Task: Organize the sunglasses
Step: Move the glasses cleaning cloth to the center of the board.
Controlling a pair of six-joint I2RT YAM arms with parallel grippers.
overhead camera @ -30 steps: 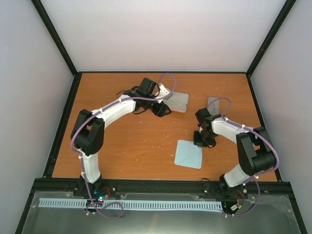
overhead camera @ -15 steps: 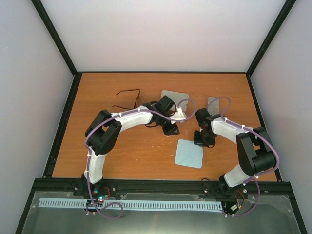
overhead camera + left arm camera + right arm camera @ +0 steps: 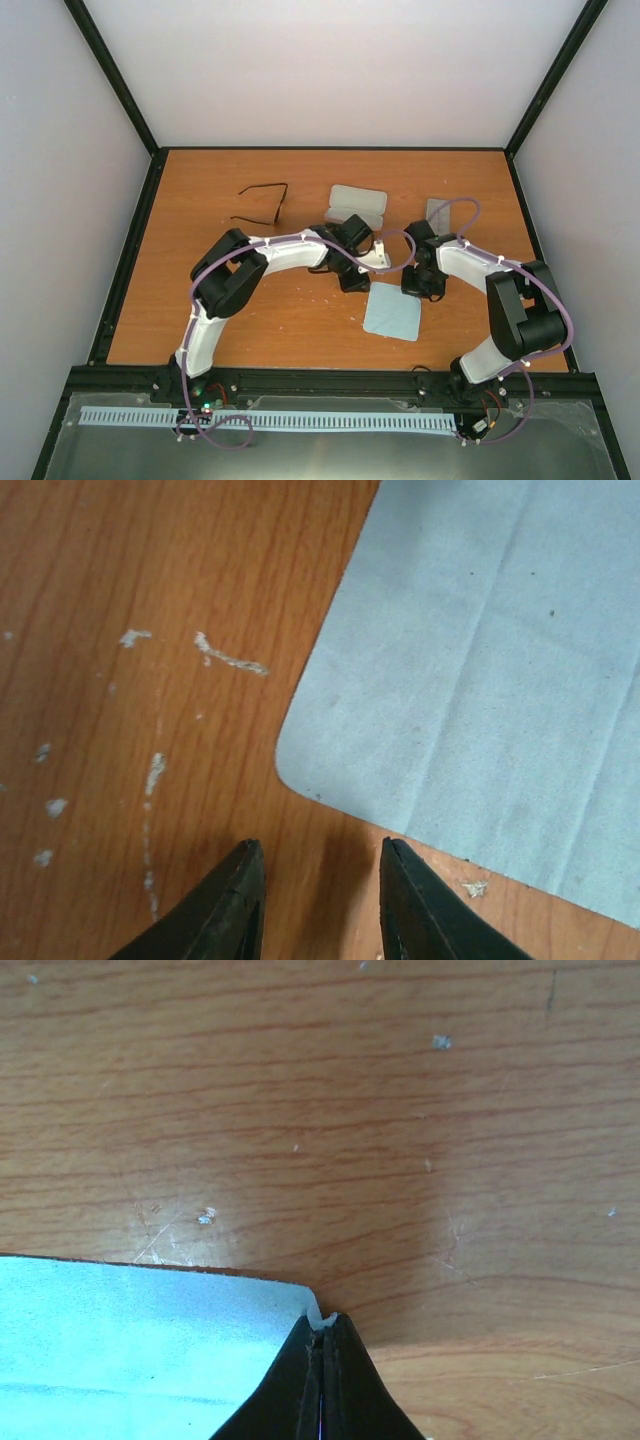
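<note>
While the black sunglasses (image 3: 262, 202) are lying on the counter (image 3: 250, 310) in the upper left of the overhead view, temples apparently spread and well apart from both arms, neither arm is handling them. The right gripper (image 3: 323, 1325) is holding its jaws closed on a corner of the pale blue cloth (image 3: 392, 313), which is lying flat at the lower centre of the overhead view. The right wrist view is showing that corner nipped between the tips. The left gripper (image 3: 320, 852) is hovering low over bare wood just beside another corner of the cloth, its jaws standing apart with nothing between them. A pale case (image 3: 357, 205) is sitting at upper centre, to the right of the sunglasses. A grey case (image 3: 437, 213) is lying further right, partly behind the right arm. Whether either case is open cannot be told. No second pair is showing in any view. Judgement: the task is standing at an early stage. The work in hand is looking like preparation of the cloth rather than placing of eyewear. Nothing visible is suggesting that the sunglasses are folded, wrapped or cased, so folding the temples, moving the pair to a case and closing that case are all looking outstanding.
</note>
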